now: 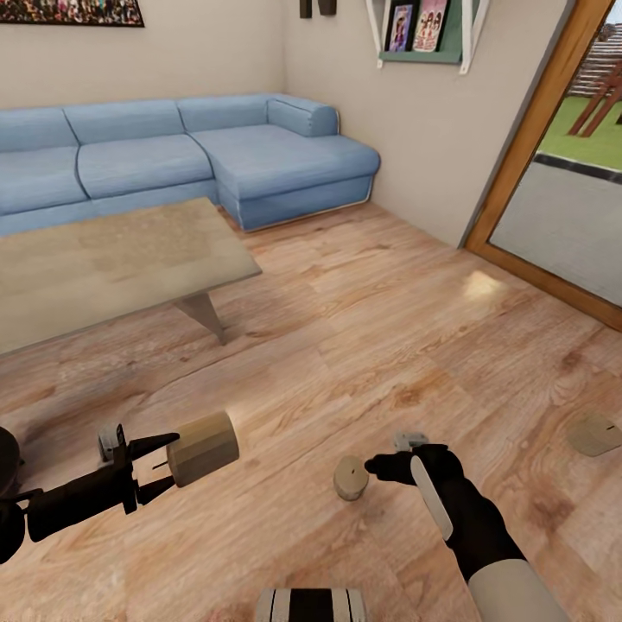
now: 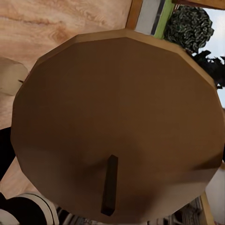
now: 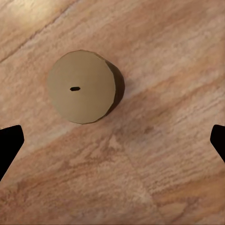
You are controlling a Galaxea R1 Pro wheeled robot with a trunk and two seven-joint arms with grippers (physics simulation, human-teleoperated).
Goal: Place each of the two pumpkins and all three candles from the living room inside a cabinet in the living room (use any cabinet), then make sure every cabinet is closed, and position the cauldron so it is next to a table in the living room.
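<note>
Beige-tan candle one (image 1: 204, 447) is clamped between the two black fingers of the left gripper (image 1: 164, 466), held on its side above the plank floor (image 1: 363, 328), wick end facing back toward the gripper. In the left wrist view its round end face (image 2: 117, 122) sits close to the lens with the dark wick (image 2: 110, 185) standing out from it.

Candle two (image 1: 351, 477) stands upright on the floor, just beside the tip of the right gripper (image 1: 389, 467) and apart from it. The right wrist view looks straight down on this candle (image 3: 82, 86), wick at centre, with the right gripper's fingertips (image 3: 9, 145) spread wide at the two edges of the frame and nothing between them: the claw is released.

Candle three (image 1: 594, 434) lies on the floor at the right edge of the head view, well apart from both arms.

Beyond the left arm, the low table (image 1: 104, 268) stands on angled slab legs. A blue corner sofa (image 1: 181, 155) sits behind it against the wall. A wood-framed glass door (image 1: 553, 173) stands to the right, and a wall shelf (image 1: 423, 34) hangs above.
</note>
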